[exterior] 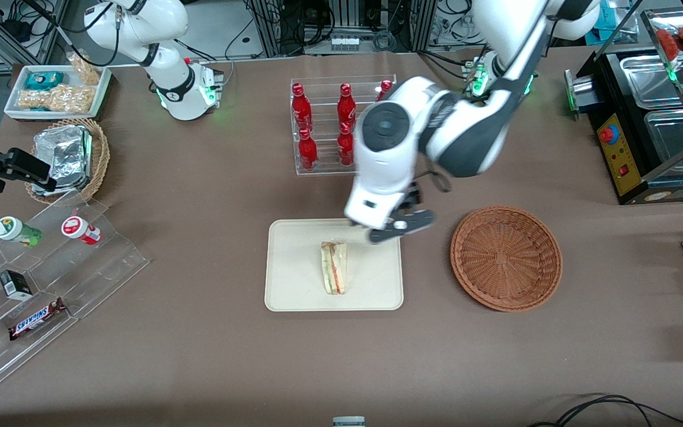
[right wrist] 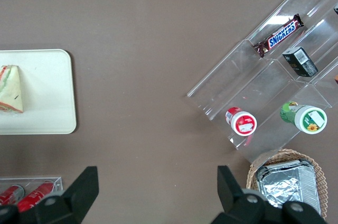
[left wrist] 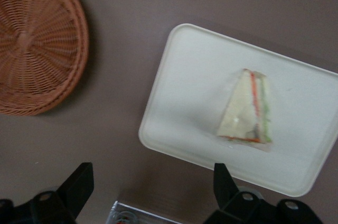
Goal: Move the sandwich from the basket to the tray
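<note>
light: even, bright, from overhead in all three views
shadows: soft, dark patch under the arm beside the tray (exterior: pixel 294 284); a rim of shade along the basket (left wrist: pixel 31 44)
glare: on foil packets (exterior: pixel 63 155)
blur: left wrist view soft, sandwich (left wrist: pixel 248 109) edges smeared
focus: gripper (left wrist: pixel 153 195) fingers dark, wide apart, unsharp

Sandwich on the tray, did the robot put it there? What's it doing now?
The pictures can't show who moved it, but the sandwich lies flat on the cream tray, and the round brown basket beside it has nothing in it. The robot's gripper hangs open above the tray's edge nearest the red bottles, holding nothing and not touching the sandwich. So the sandwich job looks done.
</note>
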`<action>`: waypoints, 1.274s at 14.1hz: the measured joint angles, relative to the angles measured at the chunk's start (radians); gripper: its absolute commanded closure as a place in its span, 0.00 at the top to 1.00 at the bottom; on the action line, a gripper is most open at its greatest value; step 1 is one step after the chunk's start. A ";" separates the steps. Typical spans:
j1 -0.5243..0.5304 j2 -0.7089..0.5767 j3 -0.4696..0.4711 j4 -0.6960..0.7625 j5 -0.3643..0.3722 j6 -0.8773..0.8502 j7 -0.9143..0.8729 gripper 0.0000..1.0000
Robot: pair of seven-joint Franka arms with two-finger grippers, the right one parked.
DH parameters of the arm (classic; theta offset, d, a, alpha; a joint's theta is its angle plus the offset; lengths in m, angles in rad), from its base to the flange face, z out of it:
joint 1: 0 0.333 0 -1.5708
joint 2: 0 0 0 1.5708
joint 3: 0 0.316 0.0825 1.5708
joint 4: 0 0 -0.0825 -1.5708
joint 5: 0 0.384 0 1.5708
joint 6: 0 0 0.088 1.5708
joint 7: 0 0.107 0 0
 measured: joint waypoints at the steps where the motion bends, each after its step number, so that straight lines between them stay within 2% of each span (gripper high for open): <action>1: 0.036 -0.030 0.001 -0.056 0.000 0.000 0.011 1.00; 7: 0.247 -0.270 0.004 -0.375 0.000 0.002 0.266 1.00; 10: 0.345 -0.384 0.006 -0.483 -0.001 -0.010 0.392 1.00; 15: 0.484 -0.479 0.005 -0.514 -0.006 -0.070 0.578 1.00; 18: 0.583 -0.524 0.003 -0.479 -0.063 -0.136 0.780 1.00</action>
